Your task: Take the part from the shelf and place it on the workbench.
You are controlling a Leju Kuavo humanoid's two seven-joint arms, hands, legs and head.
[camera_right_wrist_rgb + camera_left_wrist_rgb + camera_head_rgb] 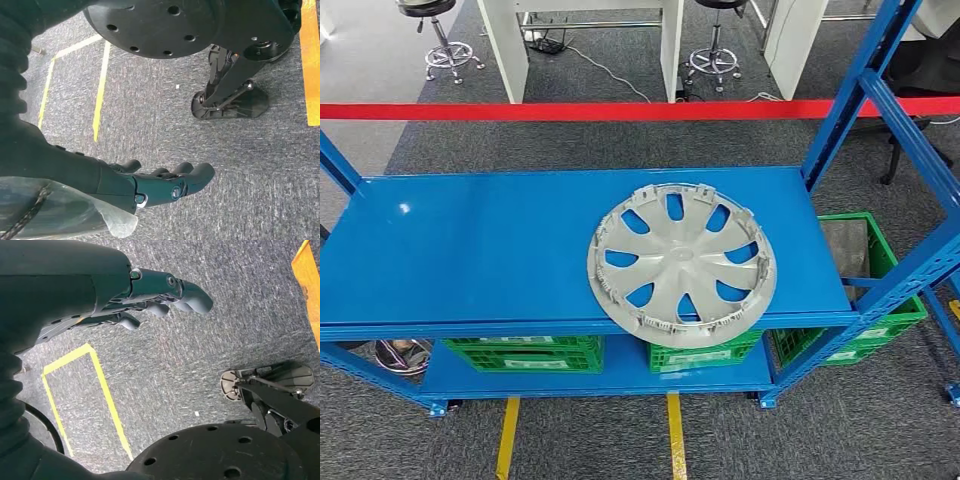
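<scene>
From the robot's head, one silver wheel cover [681, 264] lies flat, ribbed side up, on the top deck of the blue shelf [471, 250], toward its right half, with its near rim overhanging the front edge. I'd say that overhang suits a grasp from the front. Three green crates [524, 354] sit lower down, two on the bottom deck and one standing off the right end, and a red tape barrier [546, 111] runs behind the shelf. The cover is well ahead of and above both hands.

At the left wrist, the left hand [151, 300] hangs over grey carpet, fingers stretched out loosely and a little apart, holding nothing. A yellow floor line [102, 390] runs beneath it.

At the right wrist, the right hand [166, 182] hangs likewise, fingers extended and empty, over the same carpet with two thin yellow lines beyond it. Both arms look simply at rest, so I judge the reach has not begun.
</scene>
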